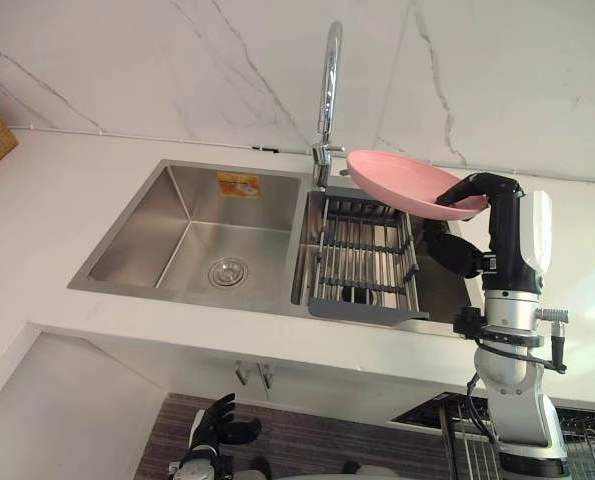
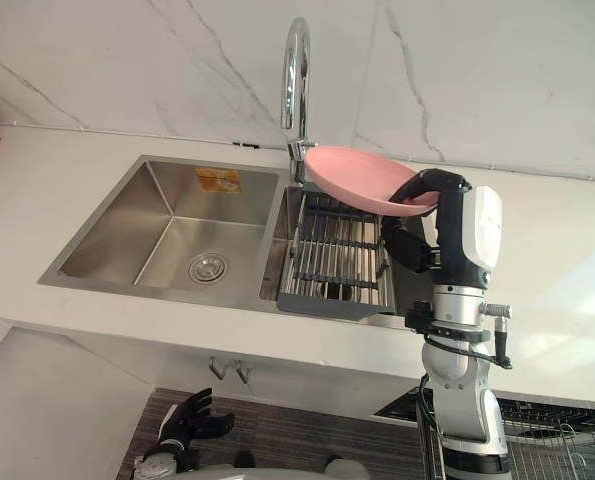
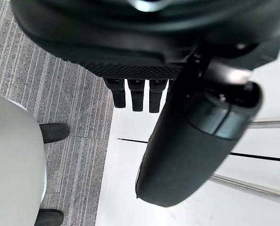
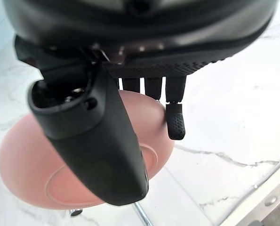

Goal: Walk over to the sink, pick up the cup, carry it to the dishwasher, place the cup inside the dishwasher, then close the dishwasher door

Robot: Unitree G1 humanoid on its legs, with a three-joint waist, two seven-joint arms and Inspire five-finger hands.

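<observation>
The right hand [image 1: 497, 215] is pinching the pink dish [image 1: 397, 180] at its three o'clock rim over the sink [image 1: 192, 215]; keeping it level doesn't matter while carrying.

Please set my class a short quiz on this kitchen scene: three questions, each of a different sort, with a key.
1. True or false: the right robot hand holds a pink dish above the sink.
2. Where does the dish rack sit? A) in the left basin B) in the right basin C) on the counter
3. Fill the gap: behind the divide between the two basins stands the ____.

Key: 1 true; 2 B; 3 tap.
</observation>
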